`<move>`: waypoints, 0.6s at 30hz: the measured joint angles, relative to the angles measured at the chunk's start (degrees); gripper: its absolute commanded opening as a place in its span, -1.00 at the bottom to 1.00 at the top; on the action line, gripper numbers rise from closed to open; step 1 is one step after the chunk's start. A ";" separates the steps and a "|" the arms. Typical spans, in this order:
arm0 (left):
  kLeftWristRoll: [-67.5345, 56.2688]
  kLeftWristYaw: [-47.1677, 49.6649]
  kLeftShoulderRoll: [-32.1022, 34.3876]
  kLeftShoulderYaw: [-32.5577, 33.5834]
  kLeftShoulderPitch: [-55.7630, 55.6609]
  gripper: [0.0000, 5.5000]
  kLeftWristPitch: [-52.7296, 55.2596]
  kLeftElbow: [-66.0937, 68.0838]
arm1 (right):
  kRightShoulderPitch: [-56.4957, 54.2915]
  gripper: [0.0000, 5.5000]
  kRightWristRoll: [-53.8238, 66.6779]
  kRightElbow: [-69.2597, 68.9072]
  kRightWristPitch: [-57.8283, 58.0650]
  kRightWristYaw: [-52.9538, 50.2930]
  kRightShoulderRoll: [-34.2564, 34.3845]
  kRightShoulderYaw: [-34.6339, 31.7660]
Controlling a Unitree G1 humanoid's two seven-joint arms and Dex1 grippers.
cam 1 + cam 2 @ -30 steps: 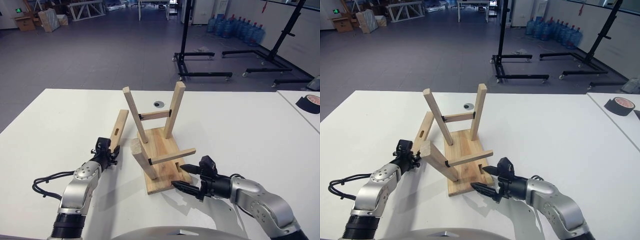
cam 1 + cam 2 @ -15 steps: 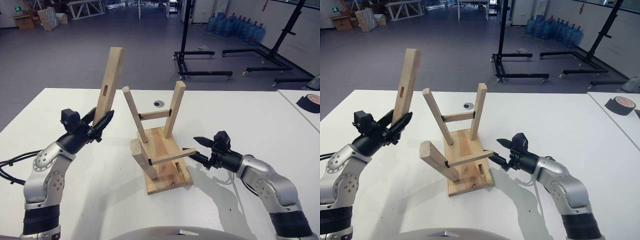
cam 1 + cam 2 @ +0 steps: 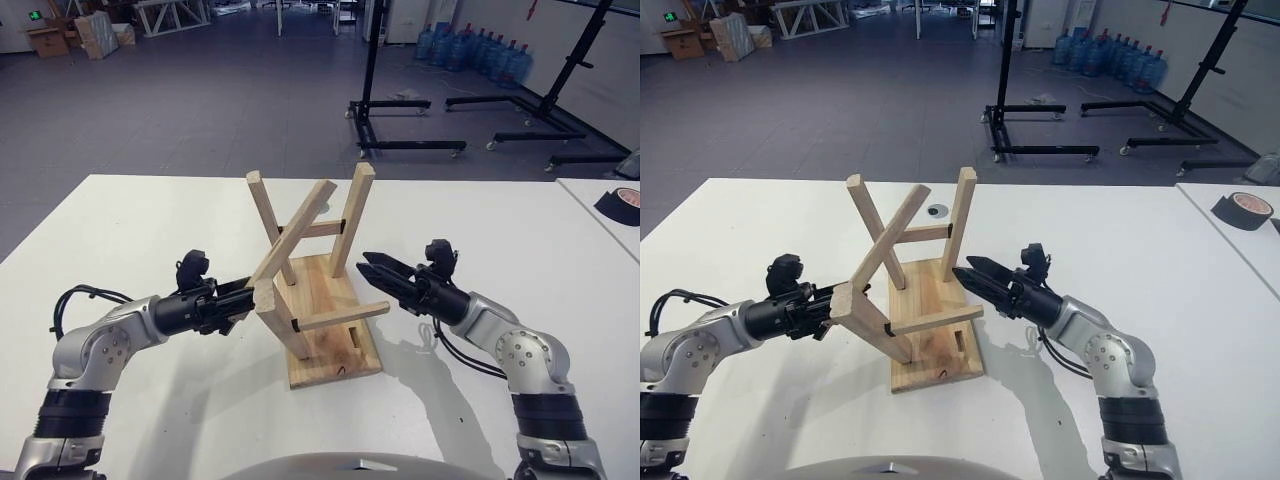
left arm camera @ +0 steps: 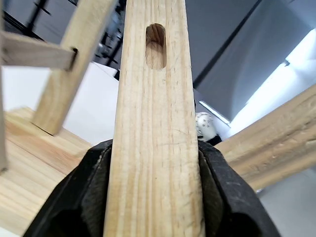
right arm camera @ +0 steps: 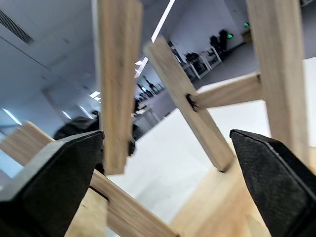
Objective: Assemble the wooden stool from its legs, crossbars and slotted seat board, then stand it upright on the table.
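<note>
Grey workshop floor, black stands [image 3: 400, 105] and water bottles [image 3: 475, 48] lie behind a white table [image 3: 520, 240] bearing one seat board [image 3: 330, 350], laid flat, with three legs [image 3: 352, 215] planted in it and two crossbars [image 3: 345, 317] fitted. The left gripper [image 3: 235, 297], fingers clamped on the fourth leg [image 3: 293, 237], holds it slanted across the frame. The right gripper [image 3: 364, 266], fingers apart, hovers above the lower crossbar. One tape roll [image 3: 620, 203] sits at the table's right edge.

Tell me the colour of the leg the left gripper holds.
Pale, light-tan natural wood with visible grain. The leg shows best in the left wrist view.
</note>
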 measured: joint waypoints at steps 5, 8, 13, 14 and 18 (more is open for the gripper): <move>1.28 -4.47 0.34 -3.61 -2.45 -0.26 3.25 6.75 | -1.40 0.70 3.72 2.03 2.97 -0.71 4.46 0.63; 3.03 -6.25 0.34 -6.00 -2.90 -0.26 4.04 8.79 | -2.59 0.70 5.72 2.92 5.07 -2.03 6.38 0.62; 4.04 -7.81 0.31 -6.95 -3.72 -0.26 4.45 8.93 | -4.76 0.70 6.42 3.77 7.29 -3.61 8.61 1.46; 4.33 -7.96 0.24 -6.98 -3.82 -0.26 4.45 9.20 | -5.16 0.70 6.40 4.17 7.48 -3.89 8.89 1.72; 5.21 -8.53 0.06 -6.97 -4.37 -0.26 4.43 9.87 | -6.22 0.70 6.03 6.13 7.57 -4.03 8.78 1.88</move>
